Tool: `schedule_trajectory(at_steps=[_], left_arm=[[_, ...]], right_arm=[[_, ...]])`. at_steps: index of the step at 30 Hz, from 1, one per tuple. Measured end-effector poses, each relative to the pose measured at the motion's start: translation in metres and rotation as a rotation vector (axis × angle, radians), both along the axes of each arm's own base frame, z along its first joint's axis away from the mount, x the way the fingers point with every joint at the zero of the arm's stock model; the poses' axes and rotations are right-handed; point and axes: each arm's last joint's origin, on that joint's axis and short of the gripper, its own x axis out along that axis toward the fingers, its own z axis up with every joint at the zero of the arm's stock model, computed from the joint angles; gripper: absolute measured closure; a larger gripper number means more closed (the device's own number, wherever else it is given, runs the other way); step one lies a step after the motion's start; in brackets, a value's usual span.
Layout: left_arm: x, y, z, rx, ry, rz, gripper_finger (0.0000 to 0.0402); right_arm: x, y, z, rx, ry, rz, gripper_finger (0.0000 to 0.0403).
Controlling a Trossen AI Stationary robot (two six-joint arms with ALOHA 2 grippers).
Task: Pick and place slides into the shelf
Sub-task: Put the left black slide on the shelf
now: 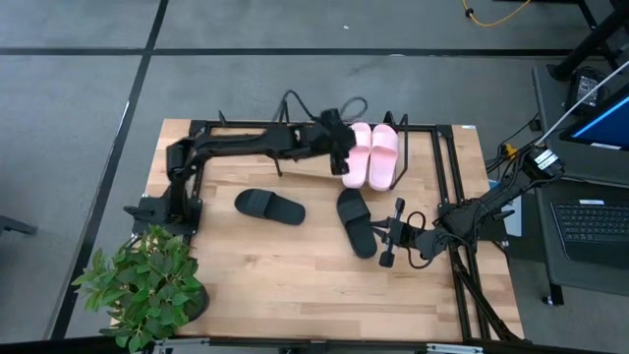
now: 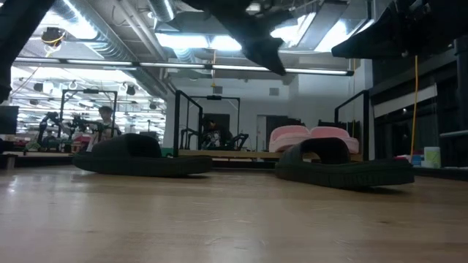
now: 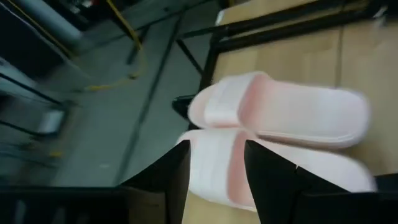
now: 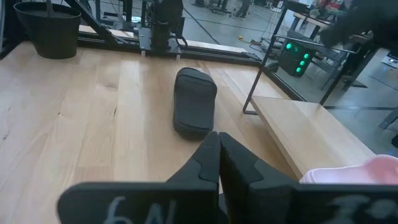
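Low in the high view, the right gripper [image 1: 389, 239] waits pinched closed beside one black slide [image 1: 356, 222]; the other [image 1: 269, 206] lies centre-left. Farther up, the left gripper [image 1: 343, 147], fingers spread, hovers over two pink slides [image 1: 371, 154] on the shelf [image 1: 432, 157], apparently just set down.

The light wooden surface [image 1: 295, 265] carried the shelf [image 1: 425, 157] at about one o'clock, a tilted pale board in a thin black wire frame, and on that board two pale pink slides [image 1: 371, 153] lay side by side, touching. Directly on the surface lay two black slides: one [image 1: 269, 206] near the centre, slightly toward nine o'clock, the other [image 1: 356, 221] toward three o'clock. A potted green plant [image 1: 142, 285] stood at the seven o'clock corner.
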Motion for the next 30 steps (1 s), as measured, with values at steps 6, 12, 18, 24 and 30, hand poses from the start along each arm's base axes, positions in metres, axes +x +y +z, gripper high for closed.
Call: schedule_trajectory(at_steps=[6,12,18,24,30], left_arm=[[-0.03,0.018,0.017,-0.22,-0.032,-0.119,0.0258],[-0.058,0.009,0.01,-0.212,-0.101,-0.147,0.0258],[-0.108,-0.014,-0.012,-0.226,-0.238,-0.136,0.0258],[-0.155,-0.042,-0.041,-0.201,-0.378,-0.192,0.0258],[-0.196,-0.053,-0.041,-0.171,-0.454,-0.201,0.0258]], right_arm=[[0.0,0.0,0.0,0.0,0.002,0.006,0.0397],[0.0,0.0,-0.002,-0.013,0.018,0.008,0.0397],[0.0,0.0,-0.002,-0.033,0.028,0.013,0.0397],[-0.001,0.0,-0.002,-0.037,0.03,0.014,0.0397],[0.001,0.001,0.001,-0.018,0.001,0.023,0.0397]])
